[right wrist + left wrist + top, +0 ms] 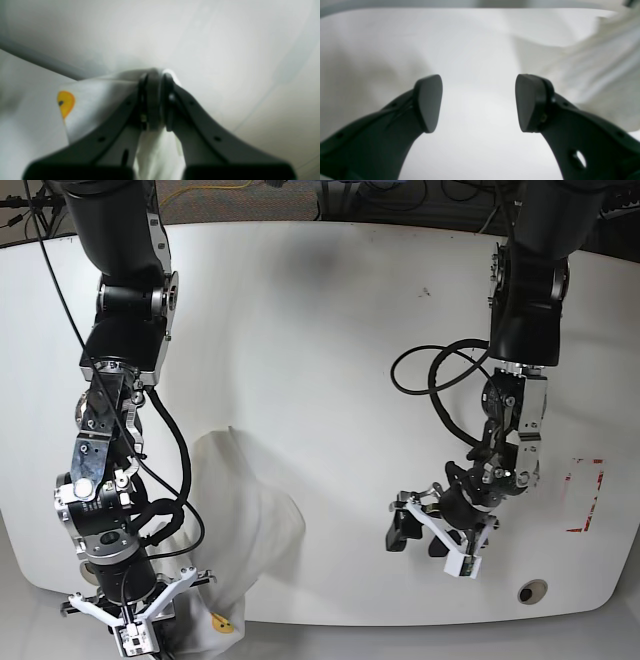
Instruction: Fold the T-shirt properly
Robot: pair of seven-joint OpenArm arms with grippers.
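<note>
Base view: white soft cotton T-shirt (pixel 245 530) bunched, limp (light, drapes); right tool (pixel 155 100) clamped on its fabric, left tool (pixel 478 102) wide apart, empty. Best hold: hem corners.

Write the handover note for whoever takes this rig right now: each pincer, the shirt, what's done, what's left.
Right pincer: shut on the T-shirt, pinching a fold of white cloth near the yellow-orange emblem.
Left pincer: open, holding nothing, over the bare white table, apart from the shirt.
T-shirt: bunched in a loose heap at the near table edge on the right arm's side, not spread flat.
Done: one grasp only; no neat fold is visible.
Left: spread the shirt flat, bring the left pincer over to a second hold, then make the folds.
</note>
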